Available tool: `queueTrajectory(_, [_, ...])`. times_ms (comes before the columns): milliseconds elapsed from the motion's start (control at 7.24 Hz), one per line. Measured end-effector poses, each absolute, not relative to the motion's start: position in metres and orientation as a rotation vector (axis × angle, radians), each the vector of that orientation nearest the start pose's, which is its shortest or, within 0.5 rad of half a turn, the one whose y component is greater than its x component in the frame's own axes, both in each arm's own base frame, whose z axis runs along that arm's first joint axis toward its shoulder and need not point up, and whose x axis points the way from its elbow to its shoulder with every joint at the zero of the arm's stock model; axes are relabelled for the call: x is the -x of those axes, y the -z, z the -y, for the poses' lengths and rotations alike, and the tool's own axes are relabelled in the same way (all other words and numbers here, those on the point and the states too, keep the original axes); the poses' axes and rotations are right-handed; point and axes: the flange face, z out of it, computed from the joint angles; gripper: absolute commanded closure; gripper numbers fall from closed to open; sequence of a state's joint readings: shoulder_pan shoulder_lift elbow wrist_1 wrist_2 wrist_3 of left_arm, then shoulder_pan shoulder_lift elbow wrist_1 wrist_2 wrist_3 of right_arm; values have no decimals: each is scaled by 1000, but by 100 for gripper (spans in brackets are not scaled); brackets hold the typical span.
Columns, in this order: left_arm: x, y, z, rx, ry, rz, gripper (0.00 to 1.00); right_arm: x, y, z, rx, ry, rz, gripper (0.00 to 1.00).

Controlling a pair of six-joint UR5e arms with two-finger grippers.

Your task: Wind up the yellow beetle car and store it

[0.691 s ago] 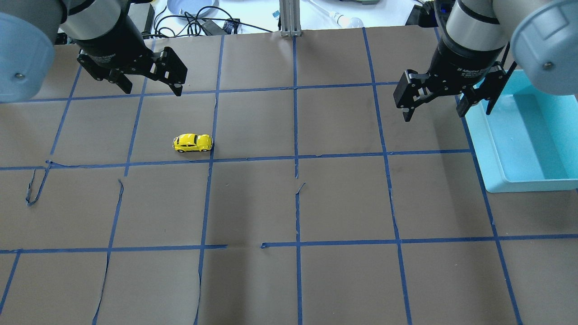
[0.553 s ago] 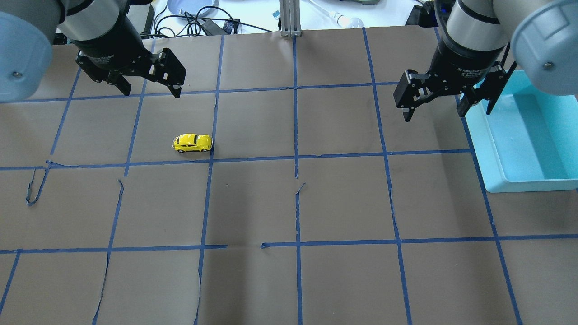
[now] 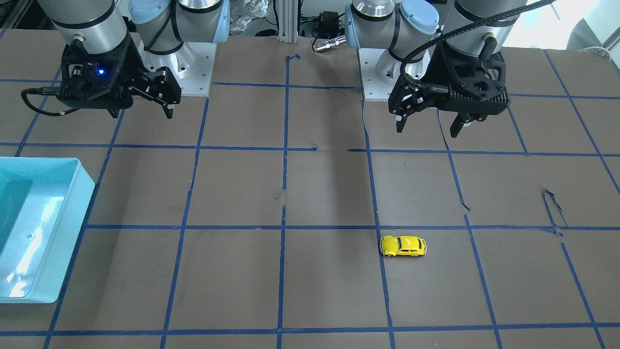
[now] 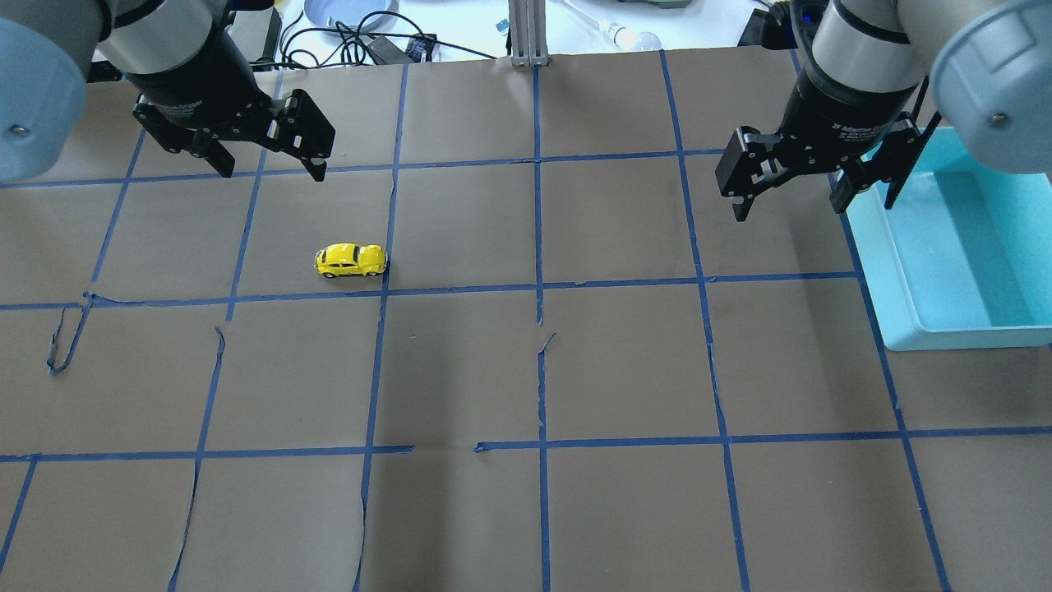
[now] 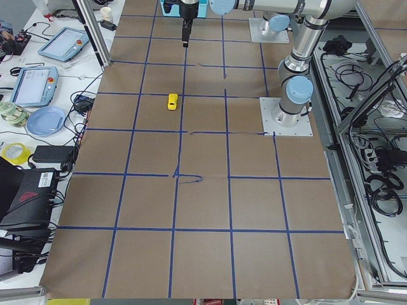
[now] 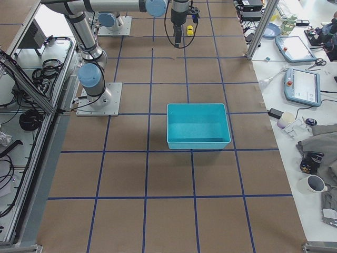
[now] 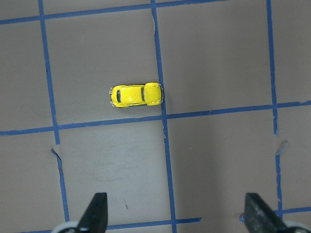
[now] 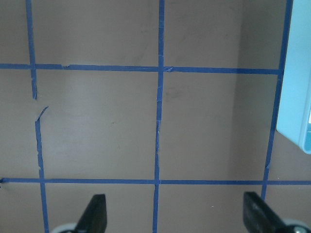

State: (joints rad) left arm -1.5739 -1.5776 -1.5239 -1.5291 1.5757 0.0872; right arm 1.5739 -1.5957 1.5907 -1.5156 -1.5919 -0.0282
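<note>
- The left claw (image 4: pixel 271 170) has shifted a little toward the overhead view's left edge since the earlier frames. It hangs above the tabletop (image 4: pixel 625 370), released, with its fingers spread wide.
- The yellow beetle car (image 4: pixel 351 260) has not moved. It sits on its wheels on the tabletop, in the same grid square, nearer the operators' side than the left claw and apart from it.
- The right claw (image 4: pixel 789 210) is where it was, also released with fingers wide, holding nothing.
- In the left wrist view the car (image 7: pixel 136 95) lies ahead of the left claw (image 7: pixel 176 216). One end is right at a blue tape line (image 7: pixel 164 131), and a crossing line runs just beside its flank.
- From the front, the car (image 3: pixel 403 246) is well apart from the left claw (image 3: pixel 427 130), with brown paper and tape between them.
- A turquoise bin (image 4: pixel 953 339) stands on the tabletop on the robot's right, far from the car. The right claw hovers high above the tabletop, and the bin's wall (image 8: pixel 296 97) shows at the edge of the right wrist view.
- Off the paper, beyond the car, lie cables and a pale blue dish (image 4: pixel 349 12).
</note>
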Motion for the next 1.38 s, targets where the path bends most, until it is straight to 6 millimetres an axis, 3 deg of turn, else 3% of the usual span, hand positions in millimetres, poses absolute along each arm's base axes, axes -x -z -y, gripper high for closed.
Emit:
queueTrajectory(414, [134, -516, 500, -153, 142, -3124, 0, -133, -485, 476, 49, -79, -3158, 0])
queueTrajectory(1382, [136, -501, 494, -150, 97, -3128, 0, -133, -484, 476, 53, -81, -3156, 0])
